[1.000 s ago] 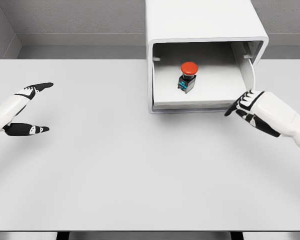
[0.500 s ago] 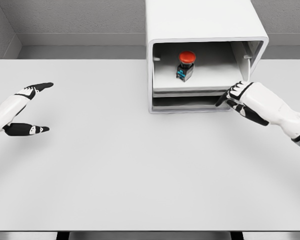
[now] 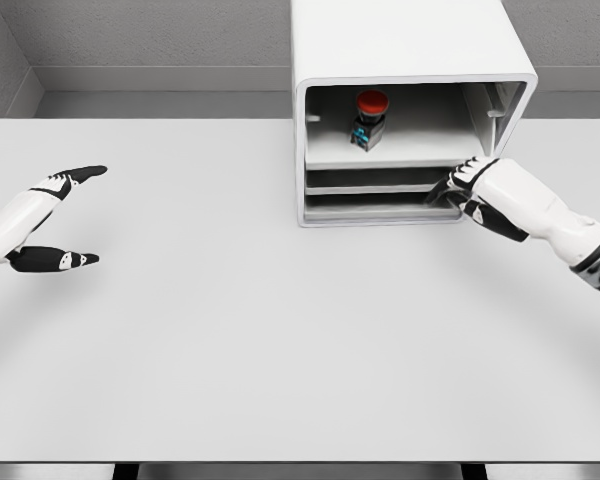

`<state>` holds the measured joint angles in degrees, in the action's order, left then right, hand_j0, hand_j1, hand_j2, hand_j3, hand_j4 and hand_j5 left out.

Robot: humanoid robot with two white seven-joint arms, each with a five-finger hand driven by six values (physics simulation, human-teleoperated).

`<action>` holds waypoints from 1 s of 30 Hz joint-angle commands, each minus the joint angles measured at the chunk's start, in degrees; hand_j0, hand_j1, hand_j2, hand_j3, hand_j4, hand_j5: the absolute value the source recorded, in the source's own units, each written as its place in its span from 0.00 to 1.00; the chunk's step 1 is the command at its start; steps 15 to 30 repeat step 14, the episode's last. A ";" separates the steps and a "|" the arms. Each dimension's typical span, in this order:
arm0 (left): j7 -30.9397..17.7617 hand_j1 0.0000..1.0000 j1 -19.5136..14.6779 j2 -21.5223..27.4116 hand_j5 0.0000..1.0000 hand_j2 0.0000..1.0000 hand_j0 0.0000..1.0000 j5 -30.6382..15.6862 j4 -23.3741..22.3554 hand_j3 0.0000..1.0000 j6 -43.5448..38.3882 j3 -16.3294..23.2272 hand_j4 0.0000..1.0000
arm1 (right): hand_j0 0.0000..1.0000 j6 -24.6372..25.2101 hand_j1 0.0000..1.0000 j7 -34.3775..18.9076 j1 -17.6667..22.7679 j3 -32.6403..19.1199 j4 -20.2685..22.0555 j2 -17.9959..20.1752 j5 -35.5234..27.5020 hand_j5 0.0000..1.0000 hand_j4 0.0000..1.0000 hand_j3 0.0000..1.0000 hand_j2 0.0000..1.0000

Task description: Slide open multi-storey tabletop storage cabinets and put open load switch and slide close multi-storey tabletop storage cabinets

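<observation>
right hand (image 3: 467, 187) is up against the lower right front of the cabinet (image 3: 400, 60), fingers loosely extended and touching the drawer fronts, not gripping anything. The switch (image 3: 369, 117) with its red button sits upright on the top shelf, inside the cabinet and toward the back. Left hand (image 3: 52, 222) hovers over the left side of the table (image 3: 230, 330), thumb and fingers spread wide, holding nothing. Table is plain light grey with grey walls behind. Cabinet top is cut off by the frame, and both arms run off the edges
</observation>
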<state>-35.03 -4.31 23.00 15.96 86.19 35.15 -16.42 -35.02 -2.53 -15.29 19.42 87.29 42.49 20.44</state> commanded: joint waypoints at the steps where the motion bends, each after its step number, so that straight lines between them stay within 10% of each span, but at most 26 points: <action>1: 0.03 1.00 0.00 0.03 1.00 1.00 1.00 -0.49 0.03 1.00 -0.15 -0.01 1.00 | 0.48 0.02 0.48 0.07 -0.18 0.01 -0.71 -0.04 -0.40 0.48 0.48 0.48 0.48; 14: 0.03 1.00 0.18 0.03 1.00 1.00 1.00 0.21 -0.15 1.00 -0.15 0.25 1.00 | 0.50 0.02 0.50 0.33 3.51 -2.36 -0.98 7.08 -1.19 0.50 0.50 0.50 0.50; 30: 0.03 1.00 0.18 0.03 1.00 1.00 1.00 0.21 -0.15 1.00 -0.15 0.25 1.00 | 0.50 0.02 0.50 0.33 3.51 -2.36 -0.98 7.08 -1.19 0.50 0.50 0.50 0.50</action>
